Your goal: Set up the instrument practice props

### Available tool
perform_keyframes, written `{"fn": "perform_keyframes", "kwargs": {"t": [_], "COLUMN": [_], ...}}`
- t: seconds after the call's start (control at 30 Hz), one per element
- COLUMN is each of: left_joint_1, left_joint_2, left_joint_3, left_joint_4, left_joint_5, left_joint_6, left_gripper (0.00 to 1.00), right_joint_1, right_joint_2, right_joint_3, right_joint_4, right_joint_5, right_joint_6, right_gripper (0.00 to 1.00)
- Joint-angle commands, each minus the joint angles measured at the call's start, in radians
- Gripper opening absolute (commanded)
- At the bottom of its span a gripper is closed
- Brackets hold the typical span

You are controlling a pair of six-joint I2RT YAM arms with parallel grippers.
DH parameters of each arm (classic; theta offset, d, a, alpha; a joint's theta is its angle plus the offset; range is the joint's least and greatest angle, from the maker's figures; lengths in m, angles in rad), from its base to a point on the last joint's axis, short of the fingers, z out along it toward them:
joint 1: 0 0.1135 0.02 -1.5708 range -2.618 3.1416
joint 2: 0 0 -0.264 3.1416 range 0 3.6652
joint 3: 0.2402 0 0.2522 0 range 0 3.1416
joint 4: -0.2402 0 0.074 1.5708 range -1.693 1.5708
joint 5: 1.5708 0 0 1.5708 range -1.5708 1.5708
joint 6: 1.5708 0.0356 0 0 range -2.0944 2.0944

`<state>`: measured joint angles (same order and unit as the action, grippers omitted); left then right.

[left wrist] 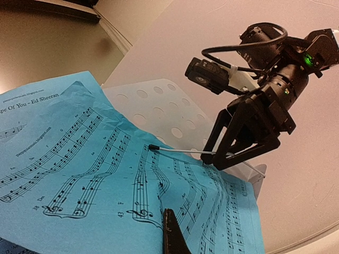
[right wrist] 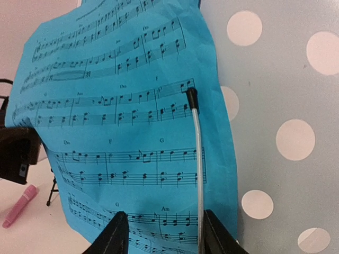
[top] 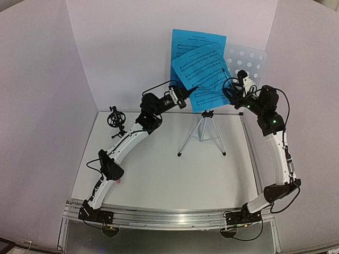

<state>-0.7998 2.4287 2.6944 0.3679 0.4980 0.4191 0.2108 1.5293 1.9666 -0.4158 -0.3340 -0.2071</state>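
My right gripper [right wrist: 164,214] is spread, the wire [right wrist: 197,159] running straight up beside one finger, over the sheet [right wrist: 122,106]; my left gripper [left wrist: 170,225], pressed shut, points in from the left.

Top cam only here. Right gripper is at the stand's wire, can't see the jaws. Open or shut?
Observer: Open. The wrist view shows the right gripper with its fingers well apart, and the wire close beside one of them.
Operator: Is the wire in front of the sheet or behind it?
Observer: In front. It runs up across the sheet, and its black tip rests on a stave.
Operator: Mic? Barely see it from here.
Observer: The pink mic lies flat on the table, showing past the sheet's edge in the right wrist view.
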Motion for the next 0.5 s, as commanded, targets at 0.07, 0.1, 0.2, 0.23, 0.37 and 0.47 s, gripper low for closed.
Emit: {"fn": "perform_keyframes", "kwargs": {"t": [0.07,0.1,0.2,0.23,0.37,0.47], "left_joint_1": [-0.003,-0.003,-0.002,-0.003,-0.001,-0.001], "left_joint_2": [-0.041,-0.041,-0.041,-0.041,-0.040,-0.036], "left_joint_3": [-0.024,-0.024,-0.025,-0.025,-0.029,-0.028], "left_joint_4": [0.051,0.052,0.050,0.049,0.049,0.052], "left_joint_5": [0.012,0.012,0.011,0.010,0.005,0.015], "left_joint_6": [-0.006,-0.006,0.003,0.008,0.020,0.024], "left_gripper": [0.00,0.00,0.00,0.00,0.00,0.00], "right_joint_1": [0.010,0.010,0.010,0.010,0.010,0.010], "right_joint_2": [0.048,0.071,0.144,0.165,0.224,0.240], "right_joint_3": [0.222,0.255,0.348,0.370,0.433,0.435], "right_joint_4": [0.011,0.011,0.015,0.019,0.039,0.083], "right_joint_5": [0.022,0.034,0.054,0.053,-0.008,-0.034], "right_joint_6": [0.047,0.052,0.063,0.066,0.073,0.071], "right_gripper": [0.53,0.55,0.58,0.58,0.54,0.54]}}
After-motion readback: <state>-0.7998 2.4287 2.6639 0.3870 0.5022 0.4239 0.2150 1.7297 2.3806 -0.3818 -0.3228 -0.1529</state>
